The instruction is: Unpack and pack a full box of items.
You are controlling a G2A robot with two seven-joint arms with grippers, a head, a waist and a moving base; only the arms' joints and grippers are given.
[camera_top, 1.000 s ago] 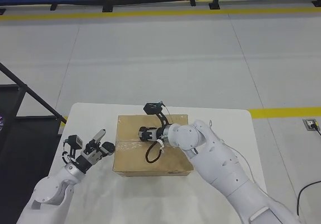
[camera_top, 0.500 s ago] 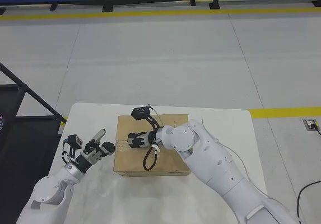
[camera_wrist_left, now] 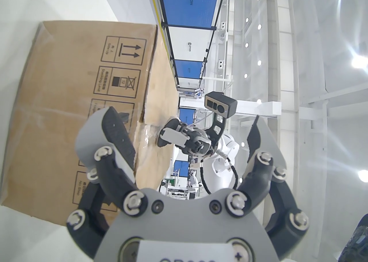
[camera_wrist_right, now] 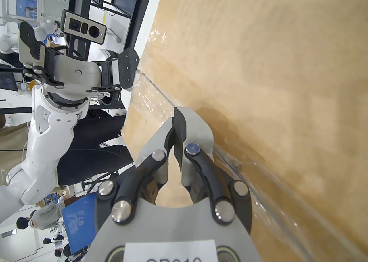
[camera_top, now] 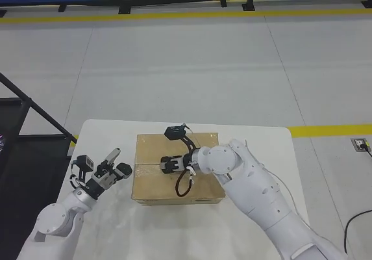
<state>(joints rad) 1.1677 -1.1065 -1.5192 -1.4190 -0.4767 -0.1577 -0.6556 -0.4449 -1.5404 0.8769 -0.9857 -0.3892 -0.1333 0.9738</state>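
the taped box (camera_top: 148, 187) sits on the table (camera_top: 108, 133), and the right pincer (camera_top: 164, 164), squeezed together on its top, could slip off the shiny tape (camera_wrist_right: 149, 93) while the left pincer (camera_top: 117, 162), wide apart, holds nothing just beside it.

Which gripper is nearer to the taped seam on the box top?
Right. The right gripper is above the box, at its taped seam; the left gripper is beside the box, off its side.
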